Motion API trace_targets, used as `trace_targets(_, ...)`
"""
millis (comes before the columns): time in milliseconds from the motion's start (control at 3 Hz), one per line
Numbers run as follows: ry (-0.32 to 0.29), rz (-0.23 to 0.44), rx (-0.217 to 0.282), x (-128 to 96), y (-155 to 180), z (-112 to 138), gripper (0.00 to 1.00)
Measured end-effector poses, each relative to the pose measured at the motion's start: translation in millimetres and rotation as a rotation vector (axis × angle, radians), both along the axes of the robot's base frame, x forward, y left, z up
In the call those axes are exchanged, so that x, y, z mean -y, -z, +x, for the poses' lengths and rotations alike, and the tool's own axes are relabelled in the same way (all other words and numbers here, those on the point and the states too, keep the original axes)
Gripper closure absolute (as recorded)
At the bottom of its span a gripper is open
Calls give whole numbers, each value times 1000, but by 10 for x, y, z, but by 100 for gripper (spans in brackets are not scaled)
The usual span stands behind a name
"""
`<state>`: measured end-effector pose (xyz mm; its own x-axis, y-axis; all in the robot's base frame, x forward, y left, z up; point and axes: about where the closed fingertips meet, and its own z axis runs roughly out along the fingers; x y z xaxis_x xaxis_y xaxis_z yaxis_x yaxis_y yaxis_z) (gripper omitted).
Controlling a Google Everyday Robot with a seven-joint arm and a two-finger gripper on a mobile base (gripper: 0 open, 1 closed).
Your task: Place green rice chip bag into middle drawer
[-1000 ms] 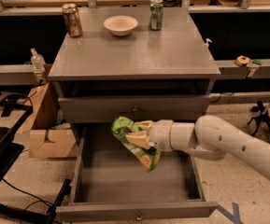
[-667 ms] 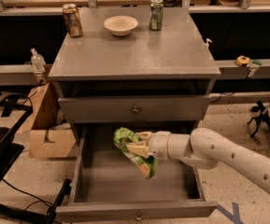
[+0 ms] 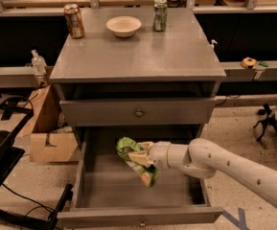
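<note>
Cardboard box (image 3: pixel 46 139): on the floor just left of the cabinet (image 3: pixel 138 56), beside the pulled-out drawer.

Brown can (image 3: pixel 74 20): upright at the back-left corner of the cabinet's top.

Bowl (image 3: pixel 123 26): at the back of the cabinet's top, between the two cans and apart from both.

Green drink can (image 3: pixel 160 14): upright at the back of the cabinet's top, just right of the bowl.

Upper drawer (image 3: pixel 176 111): slightly out under the cabinet's top, its round knob at the centre.

Middle drawer (image 3: pixel 104 188): pulled far out from the cabinet's lower front, its grey inside open to view.

Green rice chip bag (image 3: pixel 140 163): crumpled and tilted, hanging inside the middle drawer's opening, near the centre of the cabinet's width. Whether its lower corner touches the drawer floor cannot be told.

Gripper (image 3: pixel 139 155): below the cabinet's upper drawer and within the open drawer. Its two tan fingers are starting to open on the upper part of the bag.

Arm (image 3: pixel 234 171): white, reaching in from the cabinet's right front, over the drawer's right wall.

Change: compared with a second ago, the gripper and bag sit lower against the cabinet, deeper between the drawer's walls. The grip has started to open, and the cans and bowl stand where they were.
</note>
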<state>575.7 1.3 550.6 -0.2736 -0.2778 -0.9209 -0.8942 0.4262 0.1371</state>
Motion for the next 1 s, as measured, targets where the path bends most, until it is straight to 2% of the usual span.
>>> trace_targets(333,-4,1,0,-21,-8,-6,59)
trace_targets(667,-9,3,0,-51,-8,-12,28)
trace_targets(1000,-13,4,-1,-71,-7,-17,3)
